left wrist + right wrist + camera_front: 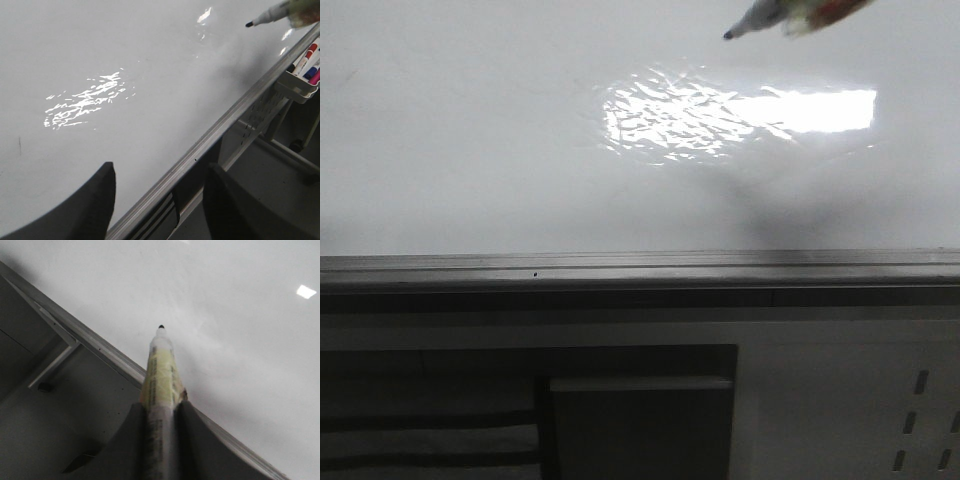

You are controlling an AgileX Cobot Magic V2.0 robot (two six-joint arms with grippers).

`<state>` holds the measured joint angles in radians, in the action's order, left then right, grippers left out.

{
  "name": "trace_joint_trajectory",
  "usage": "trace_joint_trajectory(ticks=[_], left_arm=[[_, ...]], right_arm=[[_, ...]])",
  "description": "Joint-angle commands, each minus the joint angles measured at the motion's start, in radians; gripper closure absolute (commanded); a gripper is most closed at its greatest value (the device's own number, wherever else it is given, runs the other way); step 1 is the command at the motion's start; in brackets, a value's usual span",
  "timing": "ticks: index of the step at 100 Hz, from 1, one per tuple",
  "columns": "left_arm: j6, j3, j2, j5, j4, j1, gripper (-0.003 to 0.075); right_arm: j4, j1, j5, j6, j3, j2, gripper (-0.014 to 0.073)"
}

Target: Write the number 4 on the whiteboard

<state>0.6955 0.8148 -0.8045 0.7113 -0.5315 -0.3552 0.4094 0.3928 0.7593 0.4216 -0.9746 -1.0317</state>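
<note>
The whiteboard (470, 130) fills most of the front view, a large glossy white sheet with a rippled glare patch (720, 110) right of centre and a grey metal edge rail (620, 265) along its near side. We see no number 4 on it; the surface looks unmarked apart from a faint short dark tick (20, 145) in the left wrist view, so we judge the writing not yet begun.

Our right end effector (161, 435) is closed on a marker (161, 375), its two dark fingers clamped on the lower barrel with the yellowish label and black tip pointing out at the board. In the front view the marker enters from the upper right, tip apart from the surface with a soft shadow below it. Our left end effector (160, 200) has its fingers part open and holds nothing, hanging over the board's edge near the rail. A tray of spare markers (305, 70) hangs beyond the rail.

We judge the board stiff, fixed and slick: the tip will glide with little friction, so light, even pressure should serve, and pressing hard risks the pen slipping in the grip. The marker is light and rigid; the hold low on the barrel leaves a long lever, so we would keep the clamp firm.
</note>
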Motion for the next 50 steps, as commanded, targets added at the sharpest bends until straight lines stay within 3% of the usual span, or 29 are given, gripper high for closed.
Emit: trace_joint_trajectory(ticks=[1, 50], left_arm=[[-0.009, 0.025, 0.008, -0.062, -0.035, 0.002, 0.0355], [-0.009, 0.024, 0.008, -0.089, -0.035, 0.002, 0.0356]], right_arm=[[0.052, 0.019, -0.145, 0.012, 0.008, -0.006, 0.0643], [0.057, 0.039, -0.255, 0.016, -0.049, -0.177, 0.0643]])
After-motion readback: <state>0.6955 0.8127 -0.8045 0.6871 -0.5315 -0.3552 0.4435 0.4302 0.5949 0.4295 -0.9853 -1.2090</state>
